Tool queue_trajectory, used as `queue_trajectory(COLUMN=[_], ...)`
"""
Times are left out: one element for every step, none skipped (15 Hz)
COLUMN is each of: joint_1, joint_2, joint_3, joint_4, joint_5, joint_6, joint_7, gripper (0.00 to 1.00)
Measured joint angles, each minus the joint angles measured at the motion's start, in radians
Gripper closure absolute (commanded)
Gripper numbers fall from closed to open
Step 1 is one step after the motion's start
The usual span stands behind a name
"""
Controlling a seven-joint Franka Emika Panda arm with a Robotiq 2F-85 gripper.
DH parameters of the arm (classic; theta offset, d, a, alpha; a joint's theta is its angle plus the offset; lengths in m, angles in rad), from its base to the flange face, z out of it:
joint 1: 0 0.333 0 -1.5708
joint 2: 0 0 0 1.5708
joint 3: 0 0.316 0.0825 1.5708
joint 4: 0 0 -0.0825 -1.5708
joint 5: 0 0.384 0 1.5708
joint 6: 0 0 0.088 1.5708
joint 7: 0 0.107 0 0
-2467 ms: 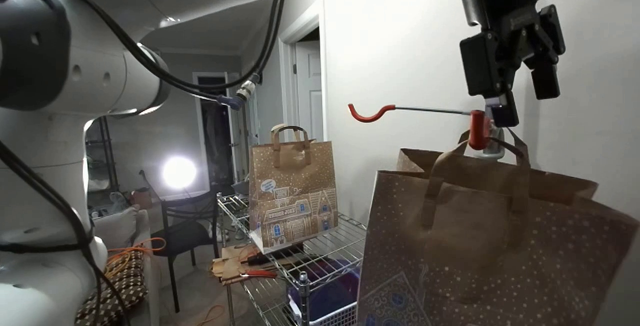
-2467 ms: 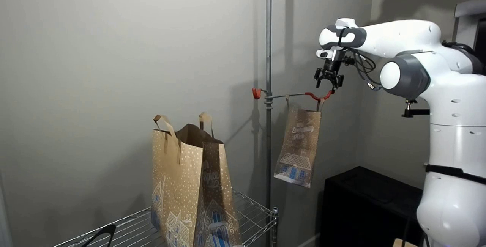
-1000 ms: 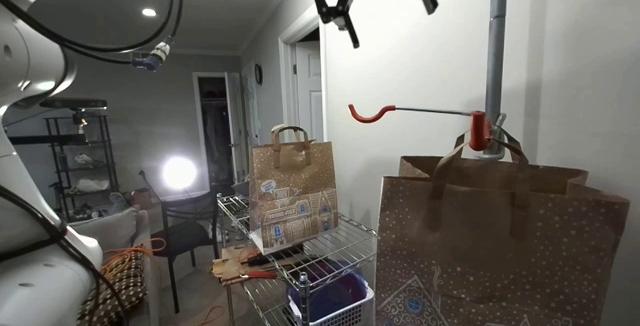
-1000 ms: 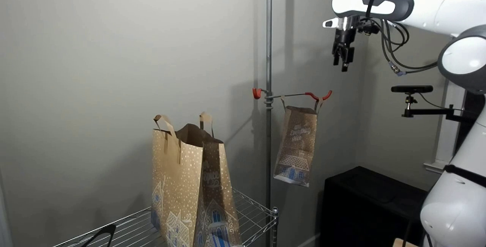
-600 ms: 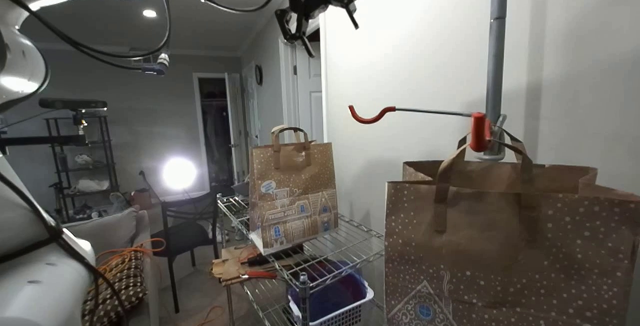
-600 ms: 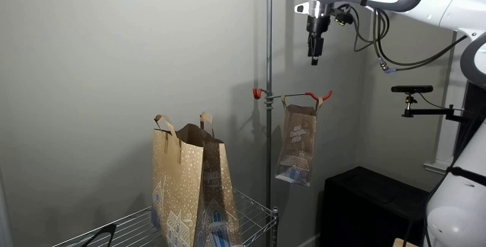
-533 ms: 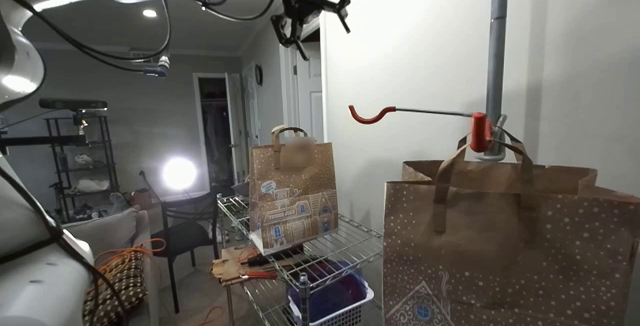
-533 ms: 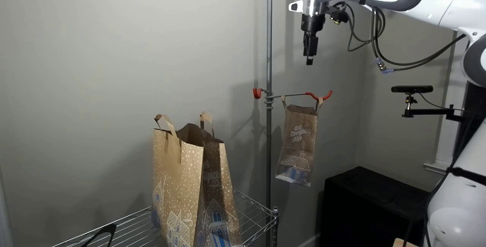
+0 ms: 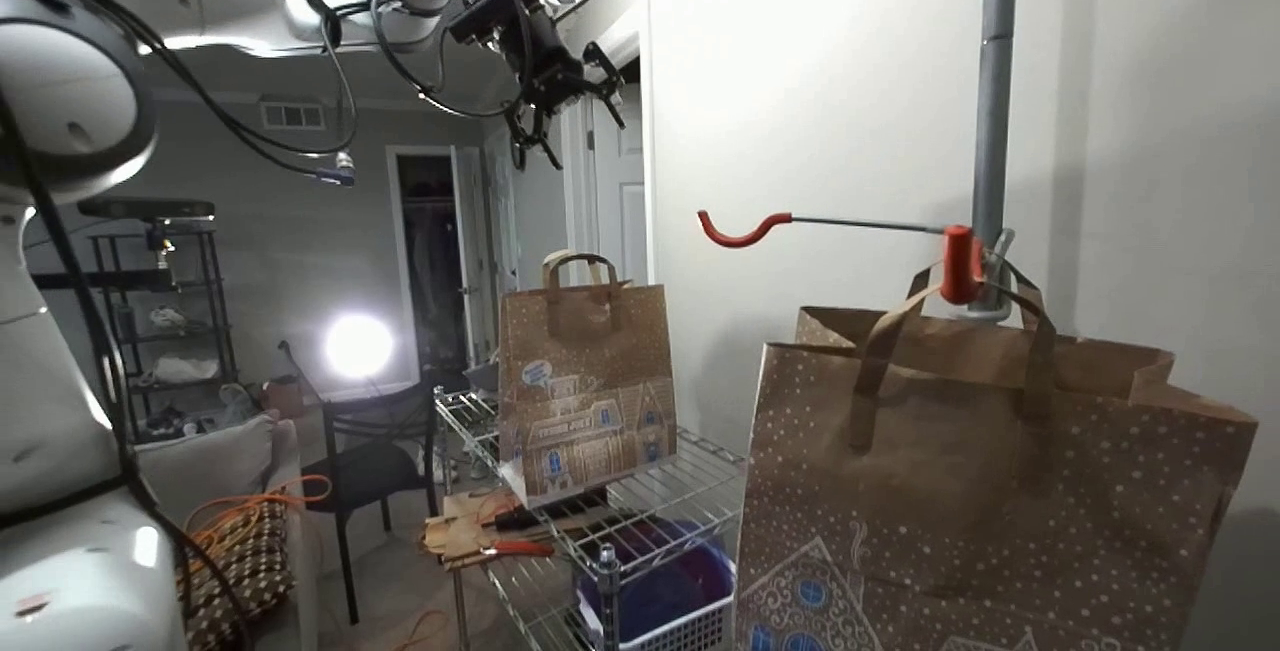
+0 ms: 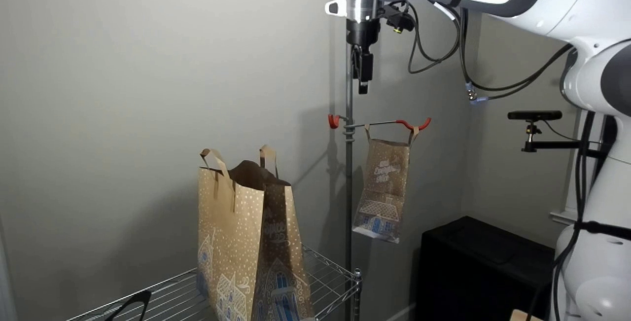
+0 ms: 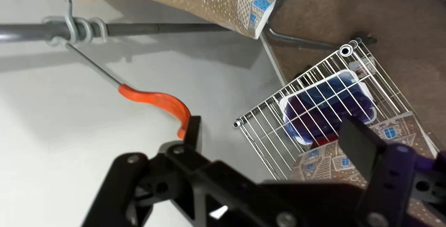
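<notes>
The Robotiq gripper (image 9: 590,146) hangs with its fingers (image 11: 359,143) spread wide, well apart from the red-tipped hook (image 9: 961,264) it was beside earlier, and in an exterior view it now overlaps the gray pole (image 10: 349,101). The printed brown paper grocery bag (image 9: 950,501) hangs by its handles (image 9: 866,401) from that hook, having swung slightly; a second paper bag (image 9: 590,411) stands unmoved on the wire shelf (image 9: 700,471).

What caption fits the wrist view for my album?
Past the open hand: a hanging paper bag, a red hook, and a second bag on wire shelving.
</notes>
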Motion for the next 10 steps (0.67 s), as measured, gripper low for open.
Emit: queue_trajectory(joint_1=[0.019, 0.039, 0.055, 0.064, 0.069, 0.069, 0.068, 0.068, 0.068, 0.068], joint_2=[0.026, 0.053, 0.077, 0.095, 0.105, 0.109, 0.11, 0.11, 0.11, 0.11], joint_3=[0.012, 0.024, 0.032, 0.036, 0.036, 0.036, 0.034, 0.033, 0.033, 0.033], joint_4=[0.015, 0.032, 0.049, 0.062, 0.071, 0.077, 0.081, 0.085, 0.087, 0.088], joint_5=[-0.001, -0.001, -0.001, -0.001, -0.001, -0.001, -0.001, -0.001, -0.001, -0.001], joint_6=[0.0, 0.007, 0.01, 0.01, 0.01, 0.01, 0.01, 0.01, 0.01, 0.01], joint_7=[0.0, 0.0, 0.0, 0.0, 0.0, 0.0, -0.001, -0.002, -0.002, -0.002], gripper=[0.0, 0.0, 0.0, 0.0, 0.0, 0.0, 0.0, 0.0, 0.0, 0.0])
